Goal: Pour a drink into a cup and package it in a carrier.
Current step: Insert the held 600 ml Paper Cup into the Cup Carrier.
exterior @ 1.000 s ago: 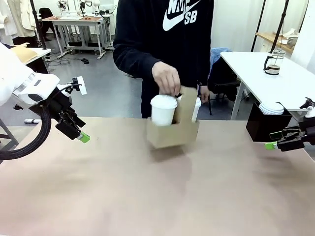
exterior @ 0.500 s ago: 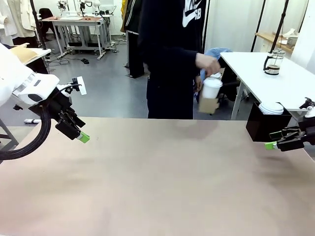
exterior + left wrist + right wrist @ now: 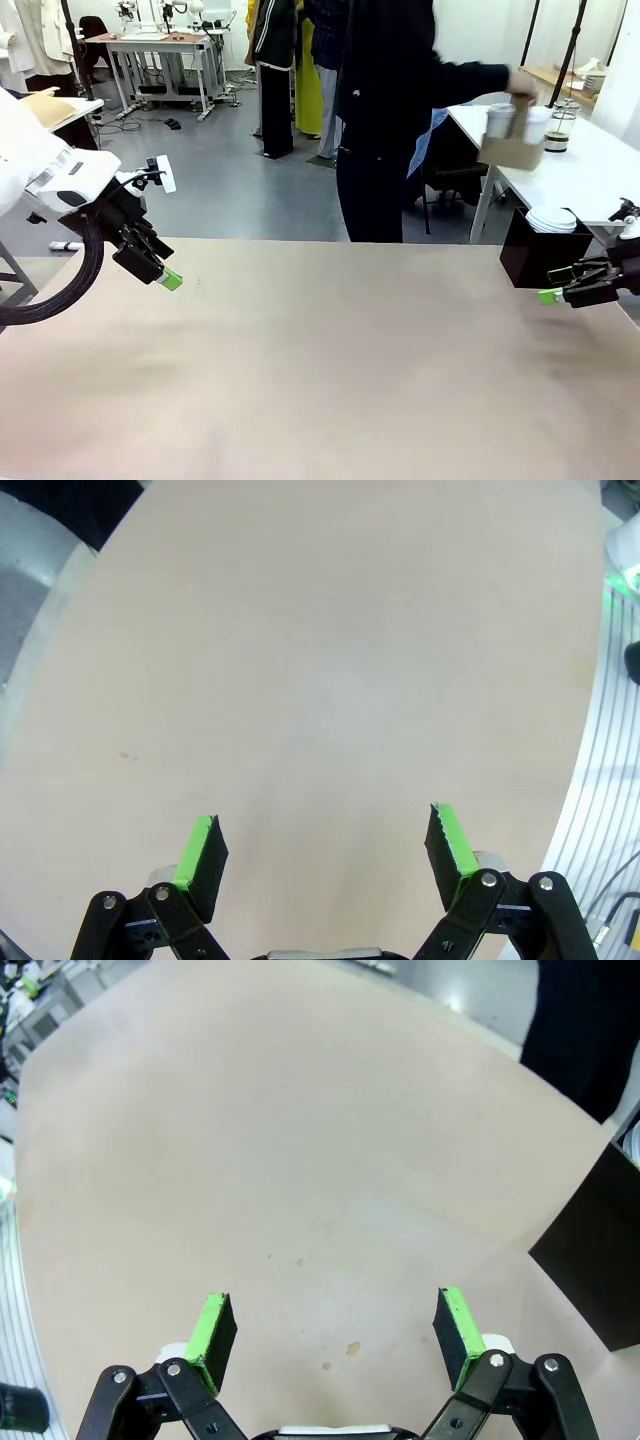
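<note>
- My left gripper (image 3: 325,840) hangs over the bare tan bench (image 3: 330,370) at its left side, jaws wide open with nothing between the green pads; in the front view it (image 3: 165,277) sits well above the surface.
- My right gripper (image 3: 335,1330) is over the right part of the bench, jaws spread wide and empty as well; in the front view it (image 3: 552,295) points inward, just beside the black box (image 3: 530,255).
- The black box stands at the bench's far right edge with white lids (image 3: 551,219) showing at its top.
- The carrier (image 3: 512,150) is off my bench; the person's hand (image 3: 521,82) holds it in the air by its handle over the white side table (image 3: 590,175), with cups (image 3: 500,120) standing in it.
- The drink (image 3: 556,138) sits in its glass jug on that side table, just behind the carrier.
</note>
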{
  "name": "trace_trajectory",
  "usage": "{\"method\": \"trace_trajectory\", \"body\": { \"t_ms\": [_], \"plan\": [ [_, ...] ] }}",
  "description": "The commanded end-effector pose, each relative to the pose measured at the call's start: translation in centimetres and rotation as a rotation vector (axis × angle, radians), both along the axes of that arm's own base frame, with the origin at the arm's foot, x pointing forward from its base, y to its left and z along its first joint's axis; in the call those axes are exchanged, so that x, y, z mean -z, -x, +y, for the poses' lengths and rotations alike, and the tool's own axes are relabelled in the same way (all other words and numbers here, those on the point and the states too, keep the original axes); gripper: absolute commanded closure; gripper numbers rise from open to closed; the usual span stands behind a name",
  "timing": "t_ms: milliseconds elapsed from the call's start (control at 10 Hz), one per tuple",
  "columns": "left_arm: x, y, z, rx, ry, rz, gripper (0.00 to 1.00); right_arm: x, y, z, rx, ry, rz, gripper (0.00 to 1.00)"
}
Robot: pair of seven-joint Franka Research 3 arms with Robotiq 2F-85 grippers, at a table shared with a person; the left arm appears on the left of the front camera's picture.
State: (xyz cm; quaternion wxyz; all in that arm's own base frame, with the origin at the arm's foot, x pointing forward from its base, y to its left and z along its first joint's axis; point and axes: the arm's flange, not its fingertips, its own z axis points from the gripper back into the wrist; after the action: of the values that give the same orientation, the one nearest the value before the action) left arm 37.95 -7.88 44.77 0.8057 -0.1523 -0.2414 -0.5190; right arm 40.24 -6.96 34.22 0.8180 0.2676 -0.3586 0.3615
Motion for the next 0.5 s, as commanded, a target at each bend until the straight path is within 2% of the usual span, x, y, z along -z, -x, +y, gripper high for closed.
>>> {"method": "trace_trajectory", "body": {
  "t_ms": [0,400],
  "plan": [
    [0.04,-0.1,-0.1,-0.002,0.024,-0.004,0.0,-0.11,-0.08,-0.19,-0.016,0.001,-0.019,0.0],
    [0.04,-0.1,-0.1,-0.002,0.024,-0.004,0.0,-0.11,-0.08,-0.19,-0.016,0.001,-0.019,0.0]
  ]
}}
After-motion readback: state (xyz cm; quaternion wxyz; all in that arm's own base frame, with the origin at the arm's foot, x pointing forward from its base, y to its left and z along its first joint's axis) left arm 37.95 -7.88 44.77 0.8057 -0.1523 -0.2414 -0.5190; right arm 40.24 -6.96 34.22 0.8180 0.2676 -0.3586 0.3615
